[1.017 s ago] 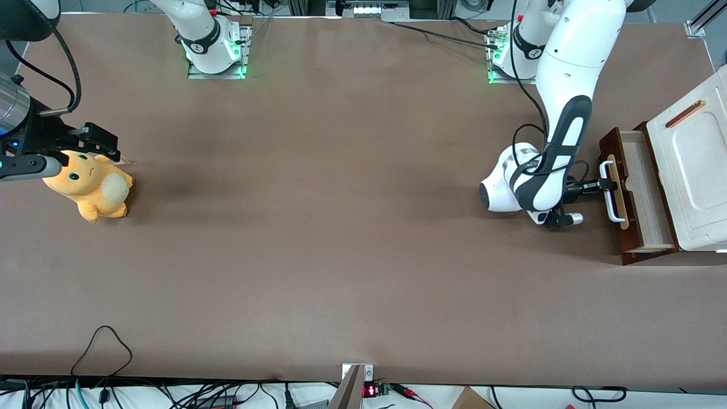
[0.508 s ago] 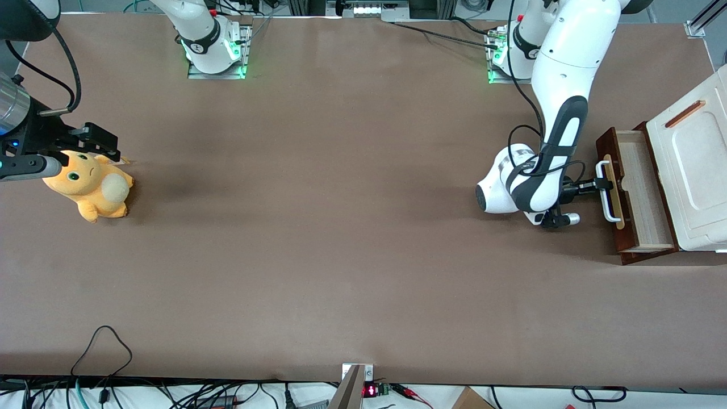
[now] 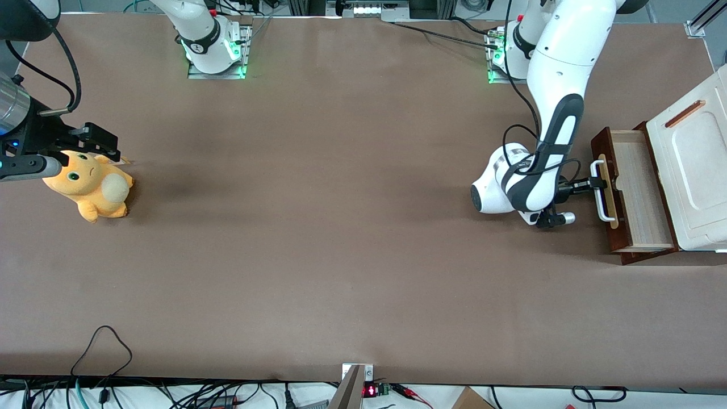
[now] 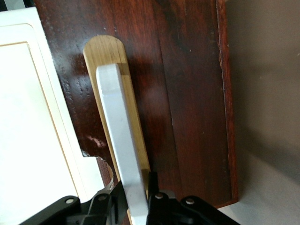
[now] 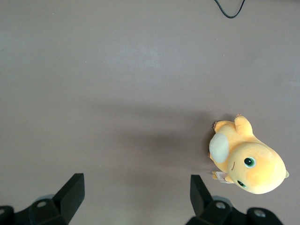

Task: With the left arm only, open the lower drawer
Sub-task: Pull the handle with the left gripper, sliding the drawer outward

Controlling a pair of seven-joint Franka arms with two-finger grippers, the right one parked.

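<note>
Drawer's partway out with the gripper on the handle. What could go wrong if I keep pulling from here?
1. The left arm's slim black gripper is shut on the white loop handle off-centre, so the grip may slide along the bar.
2. The dark reddish-brown lower drawer already shows much of its pale inside; further pulling might draw it right out.
3. The white cabinet stands loose on the table and could drag.

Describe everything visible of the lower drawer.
The lower drawer is pulled partly out from under the white cabinet top at the working arm's end of the table. Its front is dark reddish-brown glossy wood; the inside is pale wood and looks empty. A white loop handle sits on a pale wood strip. The left arm's pincer is shut on that handle.
</note>
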